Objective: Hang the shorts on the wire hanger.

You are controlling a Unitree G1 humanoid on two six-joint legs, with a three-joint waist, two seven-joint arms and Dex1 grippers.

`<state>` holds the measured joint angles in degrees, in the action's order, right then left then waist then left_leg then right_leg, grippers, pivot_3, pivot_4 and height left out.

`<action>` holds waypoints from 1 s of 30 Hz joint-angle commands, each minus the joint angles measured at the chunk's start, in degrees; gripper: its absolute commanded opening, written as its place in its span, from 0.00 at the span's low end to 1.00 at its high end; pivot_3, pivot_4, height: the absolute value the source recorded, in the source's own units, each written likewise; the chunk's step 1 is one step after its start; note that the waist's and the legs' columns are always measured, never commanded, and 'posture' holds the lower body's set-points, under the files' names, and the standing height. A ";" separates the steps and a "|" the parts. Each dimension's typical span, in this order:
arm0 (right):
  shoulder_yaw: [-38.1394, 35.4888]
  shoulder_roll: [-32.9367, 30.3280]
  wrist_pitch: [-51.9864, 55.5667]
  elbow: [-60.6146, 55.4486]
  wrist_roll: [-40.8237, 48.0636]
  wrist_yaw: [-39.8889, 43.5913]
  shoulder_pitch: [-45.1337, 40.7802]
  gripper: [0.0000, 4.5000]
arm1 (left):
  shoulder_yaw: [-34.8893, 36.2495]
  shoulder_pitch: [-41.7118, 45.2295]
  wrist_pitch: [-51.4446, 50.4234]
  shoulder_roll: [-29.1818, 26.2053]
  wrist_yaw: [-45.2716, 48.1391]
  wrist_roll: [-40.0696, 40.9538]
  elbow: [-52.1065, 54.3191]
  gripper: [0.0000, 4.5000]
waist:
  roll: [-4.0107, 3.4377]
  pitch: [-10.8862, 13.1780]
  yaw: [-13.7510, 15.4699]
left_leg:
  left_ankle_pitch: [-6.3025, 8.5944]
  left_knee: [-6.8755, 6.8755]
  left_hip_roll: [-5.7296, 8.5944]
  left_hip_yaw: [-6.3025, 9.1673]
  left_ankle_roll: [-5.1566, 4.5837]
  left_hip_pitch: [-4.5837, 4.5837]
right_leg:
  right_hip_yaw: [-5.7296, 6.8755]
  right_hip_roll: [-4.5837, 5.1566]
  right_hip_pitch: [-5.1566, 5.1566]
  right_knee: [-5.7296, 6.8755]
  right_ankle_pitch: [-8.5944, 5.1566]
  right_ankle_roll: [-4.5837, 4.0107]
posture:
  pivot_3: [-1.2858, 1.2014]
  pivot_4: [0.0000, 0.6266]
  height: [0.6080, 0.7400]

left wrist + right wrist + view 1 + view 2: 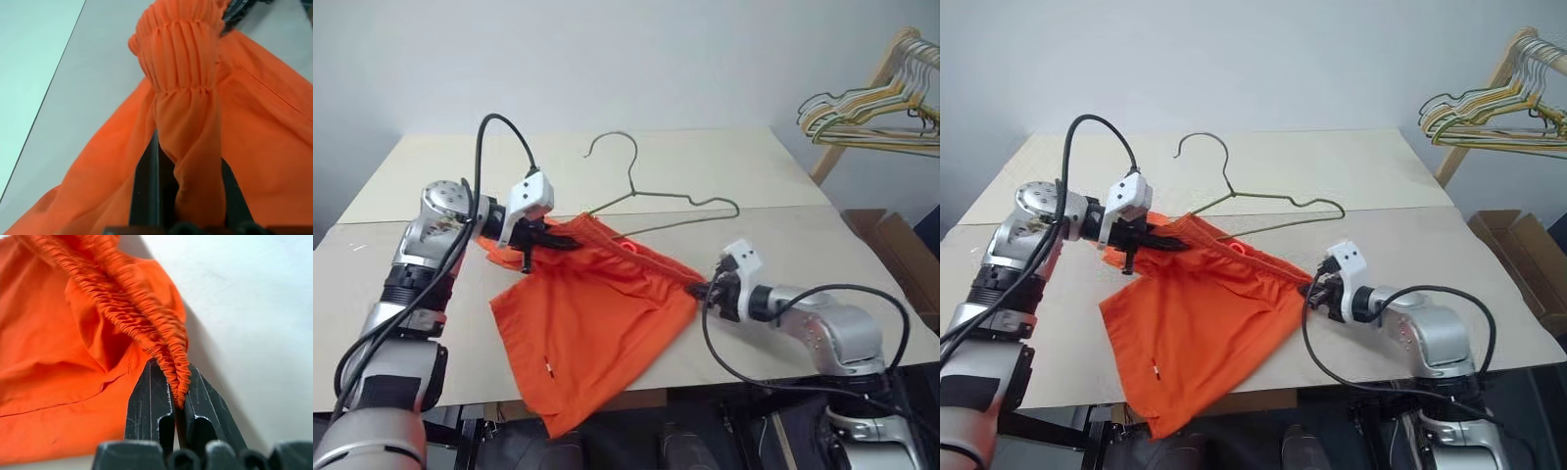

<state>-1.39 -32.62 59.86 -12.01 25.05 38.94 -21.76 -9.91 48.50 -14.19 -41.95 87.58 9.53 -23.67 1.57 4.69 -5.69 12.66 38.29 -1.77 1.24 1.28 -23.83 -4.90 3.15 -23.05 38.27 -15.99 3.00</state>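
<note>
While stretched, shorts (597,313) waistband pinched between both fingers (151,406).

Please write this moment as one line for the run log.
left hand: shut on bright orange fabric shorts waistband | right hand: shut on waistband | thin grey wire hanger: off table, one end inside shorts waistband

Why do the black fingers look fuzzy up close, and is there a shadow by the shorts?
Right wrist view: the finger bases at the frame's edge are soft, too near the lens; the shorts cast a soft shadow on the table. Left wrist view: fingers dark, fabric-draped.
</note>
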 commanded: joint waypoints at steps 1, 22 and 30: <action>-2.75 -7.16 -0.84 2.83 1.05 5.25 -2.26 0.00 | 0.72 -0.86 4.02 -5.52 4.66 3.32 1.76 0.00 | 0.00 0.00 0.00 | 0.00 -0.01 -0.01 0.00 0.00 0.00 | 0.00 -0.01 0.01 -0.02 0.00 0.00 | 0.49 0.04 1.00; 1.55 -24.30 -5.91 8.96 0.51 17.62 -5.10 0.00 | -3.28 -3.32 6.68 -7.63 1.38 -1.26 -2.21 0.00 | 0.00 0.00 0.18 | 0.00 0.02 -0.03 0.00 -0.01 0.00 | 0.07 0.02 0.08 -0.12 0.00 0.00 | 0.48 0.05 1.00; 3.19 -23.36 -5.97 8.25 -0.20 16.23 -4.18 0.00 | -1.79 -2.28 7.23 -6.04 1.01 0.64 -4.43 0.00 | 0.00 0.00 0.19 | 0.00 0.02 -0.03 0.00 -0.01 0.00 | 0.07 0.03 0.09 -0.12 0.00 0.01 | 0.48 0.05 1.00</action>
<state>3.98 -52.98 53.37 -6.12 27.78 57.39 -26.48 -14.28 45.15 -6.32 -44.84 88.34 11.47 -25.99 1.57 4.69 -5.50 12.67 38.31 -1.80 1.24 1.27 -23.83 -4.83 3.17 -22.97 38.15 -16.00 3.00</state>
